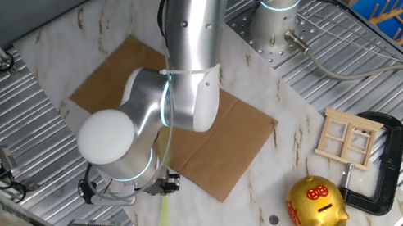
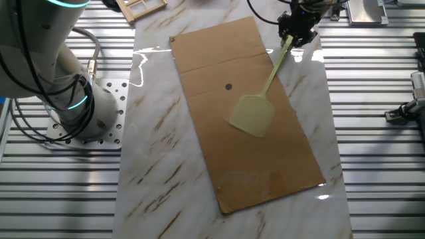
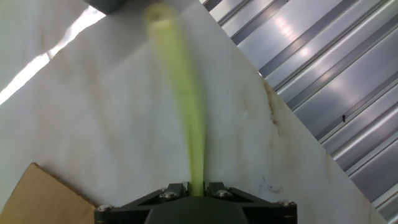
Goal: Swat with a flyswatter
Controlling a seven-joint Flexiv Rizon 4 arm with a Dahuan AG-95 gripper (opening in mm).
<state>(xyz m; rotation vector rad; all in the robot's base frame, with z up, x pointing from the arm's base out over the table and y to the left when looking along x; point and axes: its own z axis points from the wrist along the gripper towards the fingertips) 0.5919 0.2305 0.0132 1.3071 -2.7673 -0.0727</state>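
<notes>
The flyswatter [image 2: 254,113] is pale yellow-green, with a square mesh head over the brown cardboard sheet [image 2: 226,153] and a long thin handle running up to my gripper [image 2: 297,30]. A small dark spot [image 2: 229,86] sits on the cardboard, left of and apart from the head. In the hand view the gripper [image 3: 197,186] is shut on the handle [image 3: 186,106], which runs away from the jaws over the marble. In one fixed view only the handle's end [image 1: 165,215] shows below the arm; the head is hidden.
A gold piggy bank [image 1: 316,207], a black C-clamp [image 1: 385,164] and a small wooden frame [image 1: 347,137] lie at one end of the marble table [image 2: 153,166]. The arm's base [image 2: 80,113] stands beside the cardboard. Ribbed metal flanks the marble.
</notes>
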